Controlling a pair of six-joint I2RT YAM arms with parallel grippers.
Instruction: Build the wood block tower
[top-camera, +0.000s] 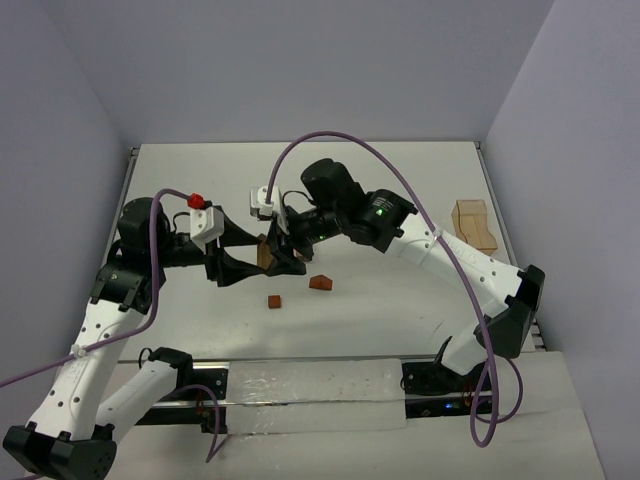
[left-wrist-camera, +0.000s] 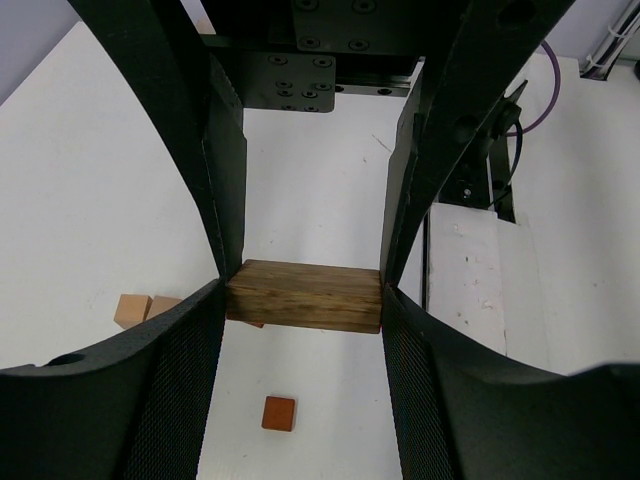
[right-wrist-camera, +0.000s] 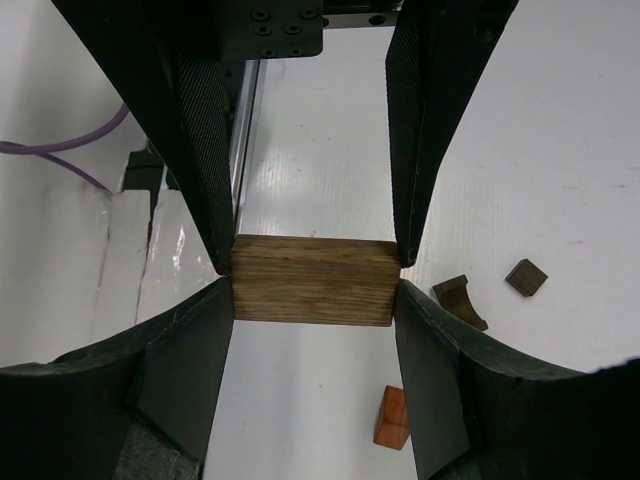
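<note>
I'm mid-handover at bench (top-camera: 400, 180) centre: left fingers (left-wrist-camera: 180, 380) pinch the block (left-wrist-camera: 305, 295) by its ends, right fingers (right-wrist-camera: 170, 380) press those same ends, nothing is stacked yet, so next I judge one pair must let go before I set it down clear of the loose pieces (top-camera: 274, 301) at four and six o'clock.

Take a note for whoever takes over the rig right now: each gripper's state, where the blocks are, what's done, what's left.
Left gripper: shut on the dark brown rectangular wooden block, mid-table.
Right gripper: shut on that same block.
Loose on the white table nearby: small reddish-brown wooden cube, dark brown wooden arch, two tan wooden cubes. Light-tan open wooden box at the right edge.
Done: no tower stacked yet.
Left: release one gripper, set the block down, stack the rest.
</note>
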